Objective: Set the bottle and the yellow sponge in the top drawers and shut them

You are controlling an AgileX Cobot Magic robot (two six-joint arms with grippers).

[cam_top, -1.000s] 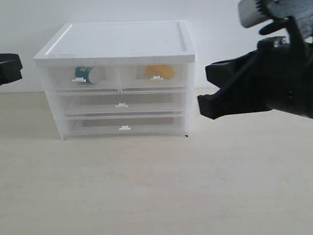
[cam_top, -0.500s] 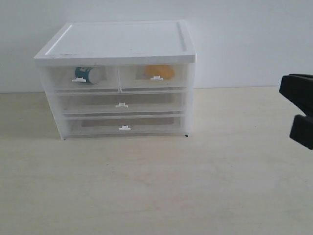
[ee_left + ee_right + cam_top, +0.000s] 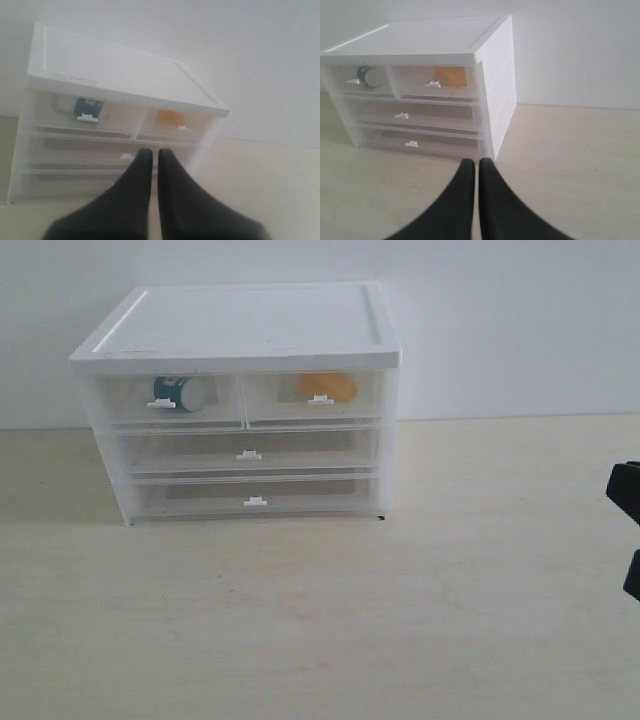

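The white-topped cabinet point(image 3: 240, 325) stands at the back of the table with all its drawers pushed in. The bottle point(image 3: 180, 392) lies inside the left top drawer point(image 3: 165, 400), its teal label showing through the clear front. Inside the right top drawer point(image 3: 315, 398) sits the yellow sponge point(image 3: 327, 386). Both also show in the wrist views: bottle point(image 3: 88, 106) point(image 3: 370, 76), sponge point(image 3: 170, 118) point(image 3: 451, 76). My left gripper point(image 3: 151, 151) is shut, empty, back from the cabinet. My right gripper point(image 3: 474, 161) is shut and empty; only its edge point(image 3: 628, 525) shows at the far right.
Two full-width drawers point(image 3: 250, 455) point(image 3: 255, 500) sit below the top ones, both pushed in. A white wall point(image 3: 500, 320) stands behind the cabinet. The pale wooden tabletop point(image 3: 320, 620) stretches in front and to the right.
The right arm has pulled back from beside the cabinet to the far right edge of the exterior view. The left gripper has left that view. The cabinet and its contents have not moved.
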